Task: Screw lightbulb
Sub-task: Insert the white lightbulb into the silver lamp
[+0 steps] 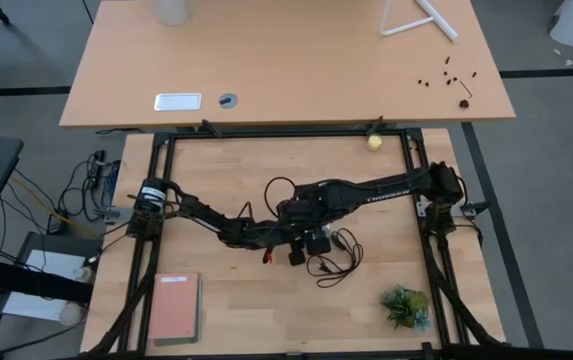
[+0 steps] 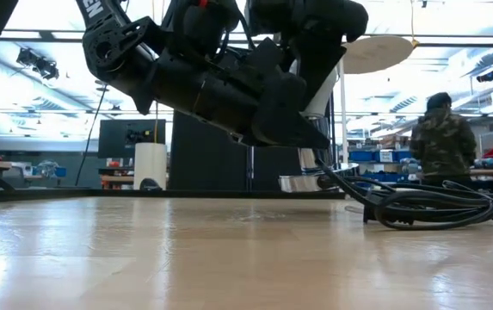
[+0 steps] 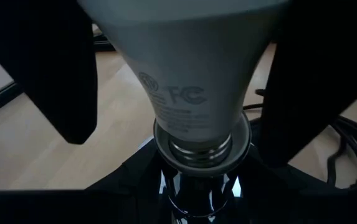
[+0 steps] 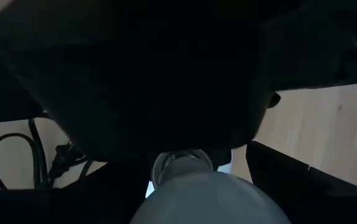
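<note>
Threading in progress: lightbulb (image 3: 184, 68) sitting base-first in the socket (image 3: 201, 148) at desk (image 1: 266, 300) centre. Left hand (image 3: 184, 93) gripping the socket; right hand (image 1: 316, 240) meeting the lightbulb from three o'clock, grip impossible to tell. Next, probably: twisting clockwise, keeping straight.

High view: camera overhead, facing straight down, far enough to take in the whole light wooden tabletop (image 1: 266, 310) and both dark arms.

Low view: camera at tabletop height, facing level across the boards into the room; the arms hang close before the lens.

Left wrist view: very near, looking between the right hand's dark fingers (image 3: 53, 81) at the white frosted pear-shaped lightbulb (image 3: 184, 68).

Right wrist view: equally near, mostly blocked by dark housing; it shares the lightbulb (image 4: 209, 199) with the left wrist view.
</note>
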Controlling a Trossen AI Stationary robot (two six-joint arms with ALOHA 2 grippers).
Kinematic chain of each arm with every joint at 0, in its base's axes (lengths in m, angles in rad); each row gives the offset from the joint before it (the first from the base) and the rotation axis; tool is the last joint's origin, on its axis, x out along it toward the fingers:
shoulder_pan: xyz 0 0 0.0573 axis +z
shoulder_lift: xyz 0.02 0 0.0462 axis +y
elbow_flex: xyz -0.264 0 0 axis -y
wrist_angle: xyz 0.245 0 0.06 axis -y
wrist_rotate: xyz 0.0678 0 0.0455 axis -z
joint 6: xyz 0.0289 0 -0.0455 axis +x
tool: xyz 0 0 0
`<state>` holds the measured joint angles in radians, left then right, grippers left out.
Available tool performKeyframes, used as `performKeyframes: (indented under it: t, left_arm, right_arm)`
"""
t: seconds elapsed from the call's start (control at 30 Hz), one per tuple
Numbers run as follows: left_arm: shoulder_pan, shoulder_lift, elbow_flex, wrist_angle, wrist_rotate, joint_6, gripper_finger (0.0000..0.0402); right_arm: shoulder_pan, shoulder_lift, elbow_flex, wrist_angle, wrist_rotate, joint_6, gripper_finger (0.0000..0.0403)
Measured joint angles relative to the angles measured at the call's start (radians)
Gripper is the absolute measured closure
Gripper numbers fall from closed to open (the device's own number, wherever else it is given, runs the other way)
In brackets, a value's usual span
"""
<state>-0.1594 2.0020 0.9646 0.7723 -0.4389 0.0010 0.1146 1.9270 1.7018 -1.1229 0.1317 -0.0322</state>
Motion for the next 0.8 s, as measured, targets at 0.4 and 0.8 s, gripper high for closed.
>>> performKeyframes:
  t: [0.4,0.8]
  left_arm:
    - [0.0,0.0,0.0,-0.008,0.003,-0.004,0.0213]
    - [0.001,-0.004,0.0,-0.026,-0.001,-0.004,0.0213]
  right_arm:
    - [0.0,0.0,0.0,0.002,-0.045,-0.035,0.0102]
    - [-0.001,-0.003,-0.001,0.031,-0.077,-0.085,0.0052]
